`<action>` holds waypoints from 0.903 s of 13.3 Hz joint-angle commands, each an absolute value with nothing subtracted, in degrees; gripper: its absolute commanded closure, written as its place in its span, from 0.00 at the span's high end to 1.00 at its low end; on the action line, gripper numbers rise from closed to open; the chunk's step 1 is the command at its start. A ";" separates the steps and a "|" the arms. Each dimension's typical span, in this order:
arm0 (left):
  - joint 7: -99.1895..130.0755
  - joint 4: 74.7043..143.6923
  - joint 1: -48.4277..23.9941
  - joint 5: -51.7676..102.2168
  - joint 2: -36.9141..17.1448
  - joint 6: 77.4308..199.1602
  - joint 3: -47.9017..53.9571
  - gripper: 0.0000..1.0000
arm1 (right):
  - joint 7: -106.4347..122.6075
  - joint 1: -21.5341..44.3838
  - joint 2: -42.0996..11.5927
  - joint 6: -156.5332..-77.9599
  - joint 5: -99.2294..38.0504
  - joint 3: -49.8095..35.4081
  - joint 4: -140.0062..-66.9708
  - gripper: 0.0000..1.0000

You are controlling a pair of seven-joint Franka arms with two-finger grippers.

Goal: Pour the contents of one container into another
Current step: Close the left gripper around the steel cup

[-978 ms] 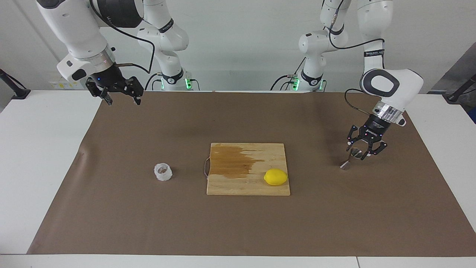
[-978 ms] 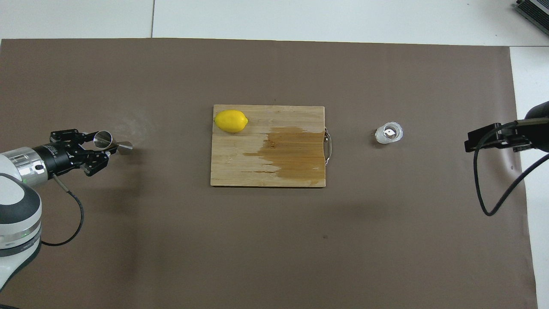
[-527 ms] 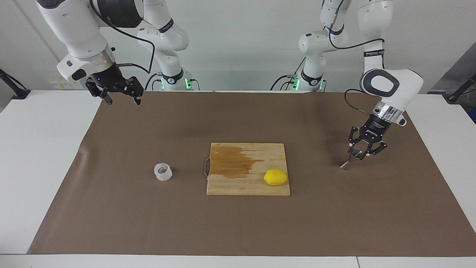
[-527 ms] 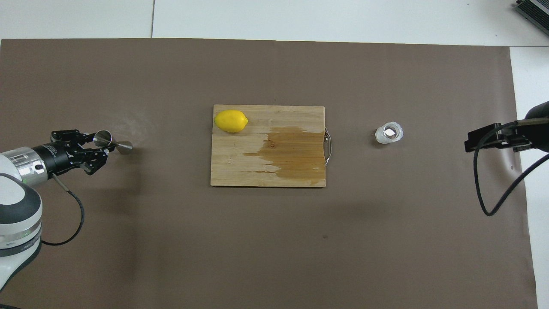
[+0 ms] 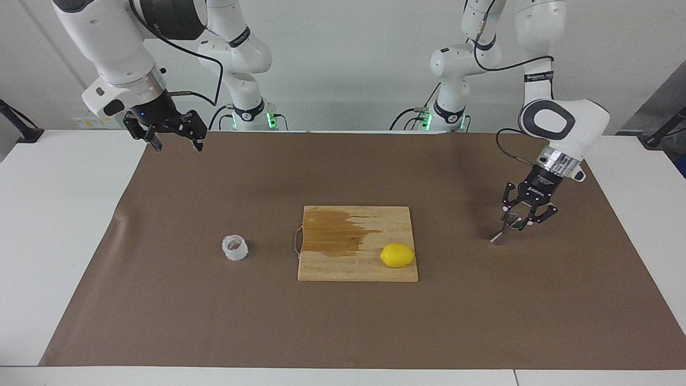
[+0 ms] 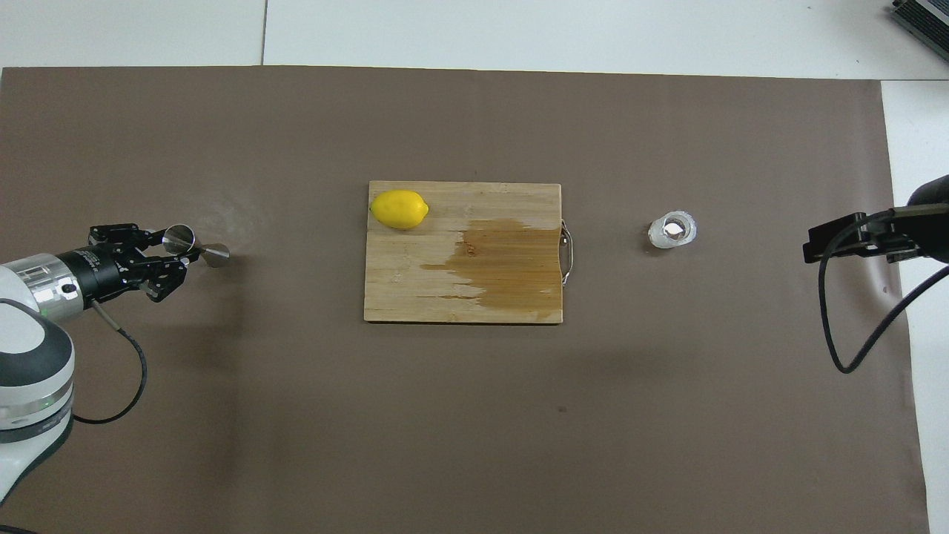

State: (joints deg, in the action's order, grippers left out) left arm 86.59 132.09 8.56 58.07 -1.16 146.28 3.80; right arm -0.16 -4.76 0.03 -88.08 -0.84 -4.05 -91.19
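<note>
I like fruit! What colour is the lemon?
Bright yellow; the lemon shows best in the overhead view.

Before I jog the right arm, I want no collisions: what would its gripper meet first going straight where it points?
Likely only the brown table cover; the right gripper points down near its edge, jaws open.

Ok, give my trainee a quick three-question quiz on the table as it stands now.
1. True or false: the left tool is shut on the jigger.
2. What lies on the cutting board? A) cup B) lemon C) jigger
3. Fill in: the right tool hangs open, holding ____.

Key:
1. true
2. B, the lemon; the cup stands on the paper toward the right arm's end.
3. nothing
</note>
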 commanded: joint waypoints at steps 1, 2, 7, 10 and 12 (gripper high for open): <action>86.40 131.75 7.03 59.06 -1.67 147.22 3.52 0.03 | 1.32 -5.62 0.53 -87.36 -1.85 -4.39 -91.32 1.00; 86.31 131.75 7.03 59.06 -1.76 147.04 3.52 0.00 | 1.32 -5.62 0.53 -87.36 -1.85 -4.39 -91.32 1.00; 86.22 131.66 7.03 59.06 -1.67 146.87 3.52 0.00 | 1.32 -5.62 0.53 -87.36 -1.85 -4.39 -91.32 1.00; 85.52 131.66 7.38 59.06 -1.67 146.61 3.52 0.00 | 1.32 -5.62 0.53 -87.36 -1.85 -4.39 -91.32 1.00; 85.52 131.14 7.82 59.06 -1.67 145.47 3.52 0.00 | 1.32 -5.62 0.53 -87.36 -1.85 -4.39 -91.32 1.00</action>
